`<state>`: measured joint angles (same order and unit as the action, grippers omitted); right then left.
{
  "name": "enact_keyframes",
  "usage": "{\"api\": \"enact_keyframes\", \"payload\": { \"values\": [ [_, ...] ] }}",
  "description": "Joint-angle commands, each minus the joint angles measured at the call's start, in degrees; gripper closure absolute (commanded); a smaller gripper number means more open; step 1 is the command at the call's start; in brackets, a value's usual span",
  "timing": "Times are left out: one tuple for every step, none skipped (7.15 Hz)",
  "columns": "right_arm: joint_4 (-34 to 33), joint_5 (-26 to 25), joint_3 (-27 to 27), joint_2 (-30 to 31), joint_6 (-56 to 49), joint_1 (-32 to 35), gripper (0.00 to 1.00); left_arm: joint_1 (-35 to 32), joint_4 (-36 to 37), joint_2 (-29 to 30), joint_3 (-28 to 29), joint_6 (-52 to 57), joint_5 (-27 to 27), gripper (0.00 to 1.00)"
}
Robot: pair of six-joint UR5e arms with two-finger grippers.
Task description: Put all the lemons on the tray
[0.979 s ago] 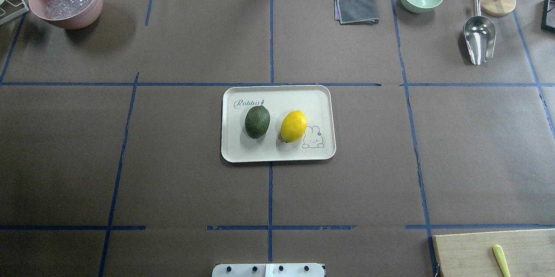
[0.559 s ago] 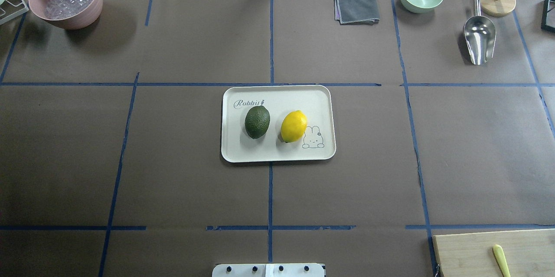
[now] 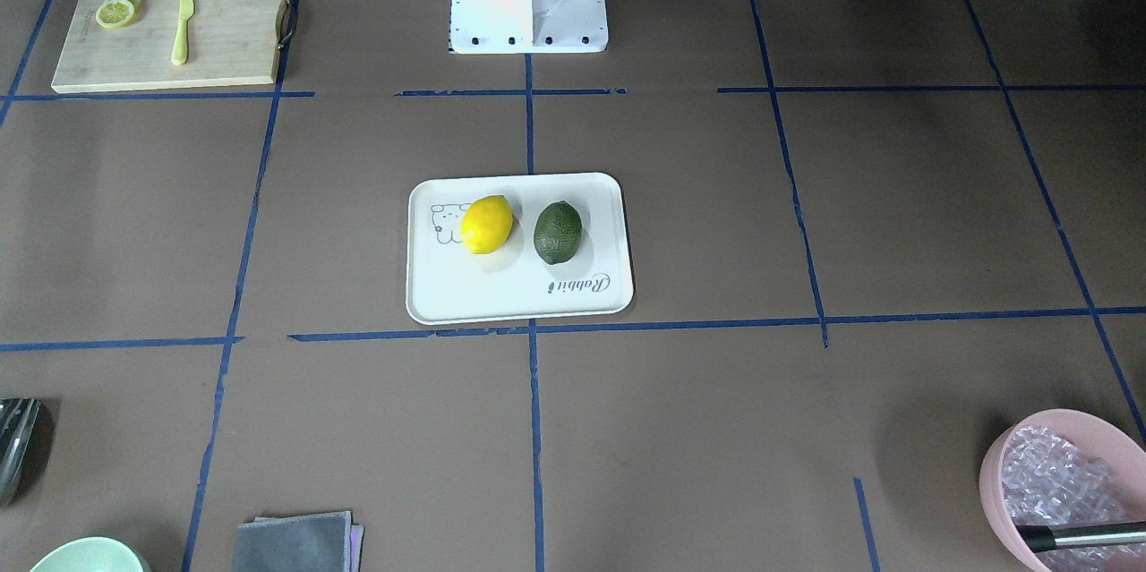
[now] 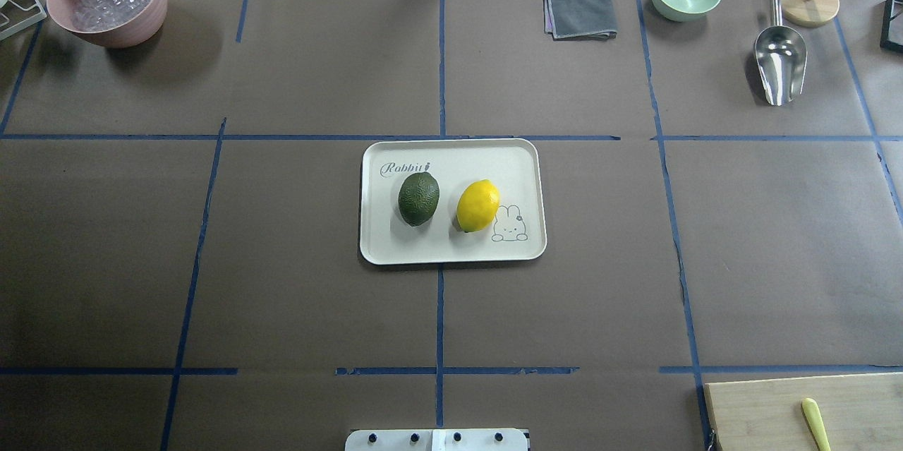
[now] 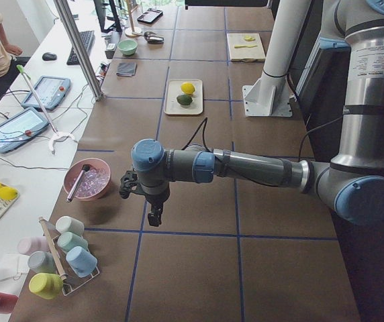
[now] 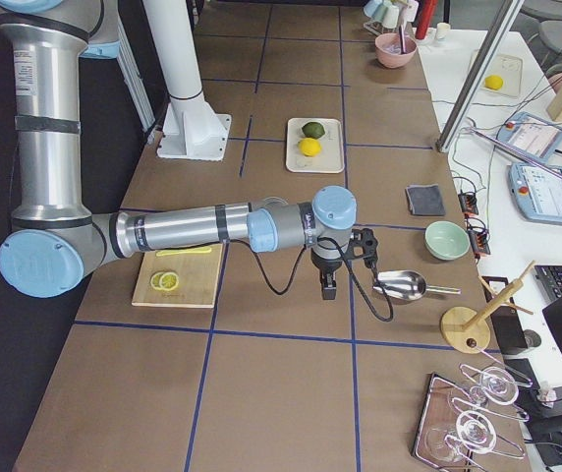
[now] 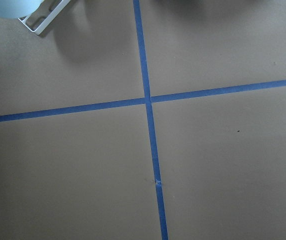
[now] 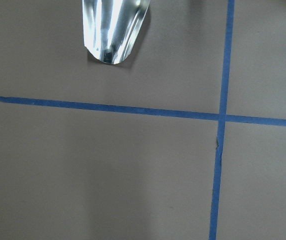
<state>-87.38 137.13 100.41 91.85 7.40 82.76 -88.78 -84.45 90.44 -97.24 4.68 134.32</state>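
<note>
You've got an avocado and a lemon sitting on the tray (image 4: 451, 248), which lies flat in the middle of the table (image 4: 282, 281). The avocado is on the left, just under the "Rabbit" script. The yellow lemon (image 4: 477, 205) is on the right, its end over the bunny drawing. They're side by side with a small gap, not touching.

Neither arm is anywhere near the tray. Your left gripper (image 5: 154, 216) hangs fingers-down over the table's left end, close to the pink bowl (image 4: 134, 31) at the far left. Your right gripper (image 6: 327, 287) hangs the same way at the right end, just beside the metal scoop (image 4: 779, 63). Both only show in the side cams, so I honestly can't tell if their jaws are wide or narrow. Nothing hangs from either.

Other stuff is well apart from the tray: a grey cloth (image 4: 580, 11) and green bowl (image 4: 676, 10) at the far edge, plus a cutting board (image 3: 233, 35) near right with lemon slices (image 3: 116, 12) and a little yellow knife (image 3: 182, 26).
</note>
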Motion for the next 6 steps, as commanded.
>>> {"api": "enact_keyframes", "payload": {
  "values": [
    [-3.4,0.5,-0.5,-0.5,-5.0,-0.5,0.0,0.9,0.1,-0.2,-0.3,0.1,0.2,0.0],
    [-4.5,0.3,-0.5,-0.5,-5.7,-0.3,0.0,2.6,0.1,-0.7,-0.1,0.1,-0.5,0.0],
    [-4.5,0.2,-0.4,-0.5,-5.8,-0.3,0.0,3.6,0.2,-0.8,0.1,-0.2,-0.5,0.0],
    [-4.6,0.0,-0.5,-0.4,-6.4,-0.4,0.0,3.5,0.2,-1.1,-0.2,-0.2,0.1,0.0],
    [-5.1,-0.3,-0.9,-0.4,-7.2,-0.1,0.0,3.5,-0.1,-1.1,-0.1,0.1,0.2,0.0],
    [-5.3,-0.3,-1.2,-0.4,-8.3,-0.1,0.0,3.5,0.1,-1.2,0.0,0.1,2.6,0.0]
  ]
}}
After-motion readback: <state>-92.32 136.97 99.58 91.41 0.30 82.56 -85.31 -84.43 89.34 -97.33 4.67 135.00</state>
